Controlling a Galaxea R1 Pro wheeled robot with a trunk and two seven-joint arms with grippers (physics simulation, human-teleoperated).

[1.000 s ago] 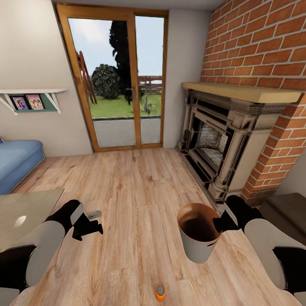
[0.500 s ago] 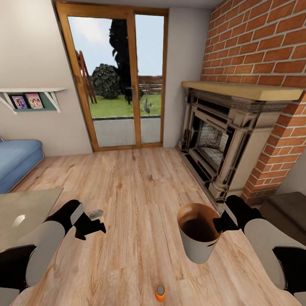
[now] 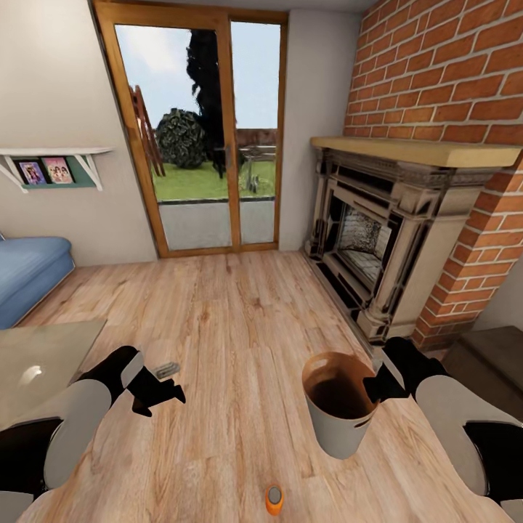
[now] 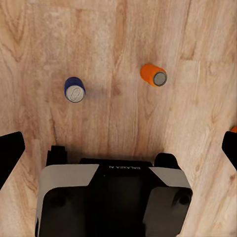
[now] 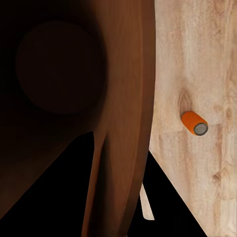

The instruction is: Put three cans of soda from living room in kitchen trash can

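Observation:
My right gripper (image 3: pixel 373 386) is shut on the rim of the tash can (image 3: pixel 336 418), a grey bucket with a copper-brown inside (image 5: pixel 64 74), held upright just above the wood floor. An orange can of soda (image 3: pixel 274 500) lies on the floor near the bottom edge of the head view, and the right wrist view shows an orange can (image 5: pixel 195 123) beside the bin. My left gripper (image 3: pixel 158 394) hangs open over the floor, its fingertips (image 4: pixel 10 153) spread wide. Below it lie a dark blue can (image 4: pixel 74 90) and an orange can (image 4: pixel 153 75). An orange sliver (image 4: pixel 233 129) peeks in at the frame's edge.
An ornate fireplace (image 3: pixel 378 240) in a brick column stands to the right. A glass table (image 3: pixel 43 359) and a blue sofa (image 3: pixel 29 269) are at the left. Glass patio doors (image 3: pixel 200 138) close the far wall. A small grey object (image 3: pixel 167 368) lies by my left gripper.
My left gripper has edged slightly to the right and lower. The right gripper and the tash can have dipped a little. The orange can has stayed put.

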